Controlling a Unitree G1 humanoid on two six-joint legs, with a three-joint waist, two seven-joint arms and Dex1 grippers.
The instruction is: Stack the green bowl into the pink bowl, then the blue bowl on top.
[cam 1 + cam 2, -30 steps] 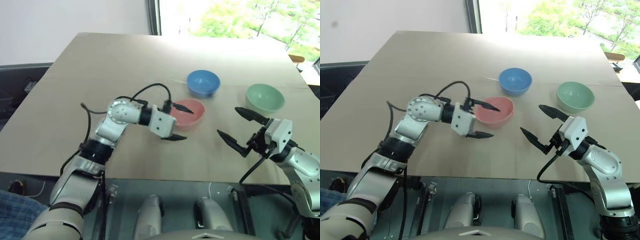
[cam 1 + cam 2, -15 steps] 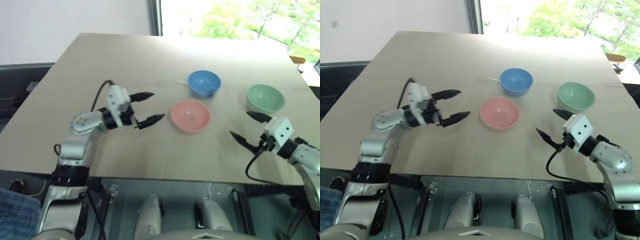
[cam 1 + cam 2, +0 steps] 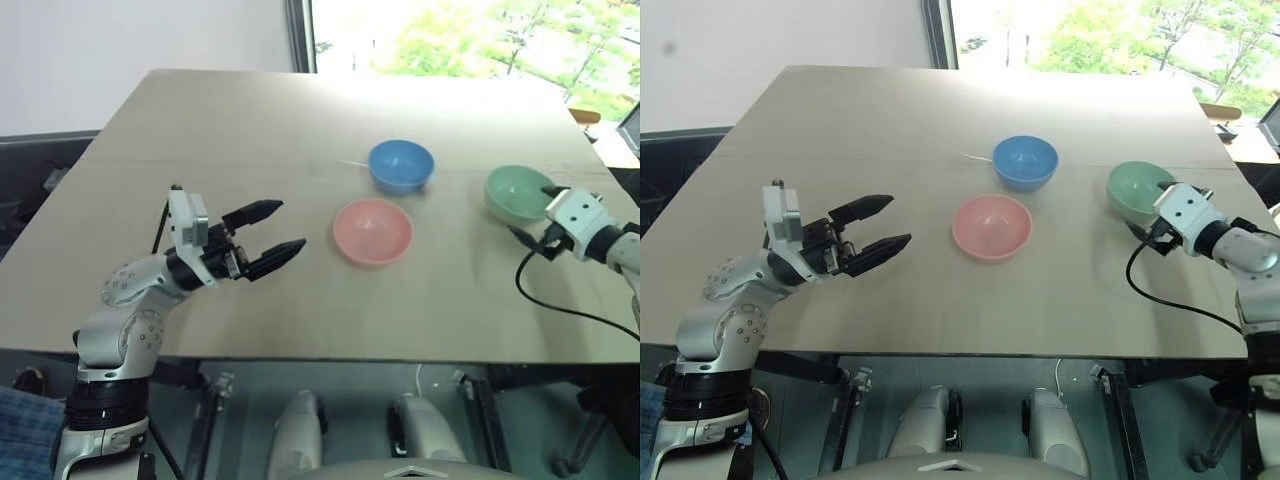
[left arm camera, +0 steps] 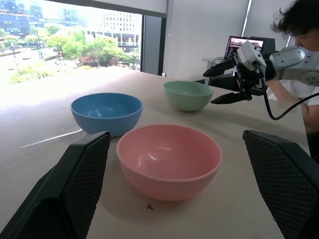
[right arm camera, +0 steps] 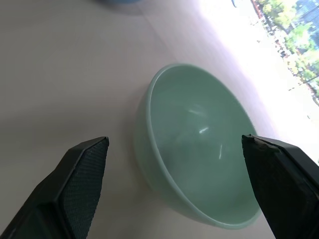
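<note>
Table (image 3: 250, 130): tan top, filling most of the head view's frame; all three bowls stand on it, upright and apart from one another.
Pink bowl (image 3: 372, 231): just right of frame centre; empty; nothing touches it.
Blue bowl (image 3: 401, 165): just above and slightly right of the pink one; empty; a thin pale line lies on the table at its left.
Green bowl (image 3: 518, 192): right part of the frame, level with the gap between the other two; empty; not yet stacked.
My right gripper (image 3: 533, 215): at the right edge of the frame, against the near right side of the green bowl; fingers spread wide; in my right wrist view the bowl (image 5: 199, 149) sits between the two fingers, neither seen pressing it.
My left gripper (image 3: 268, 232): left of centre, fingers spread and pointing right toward the pink bowl, well apart from it; holds nothing.
Person (image 4: 299, 30): in my left wrist view's upper right corner, beyond the table.
</note>
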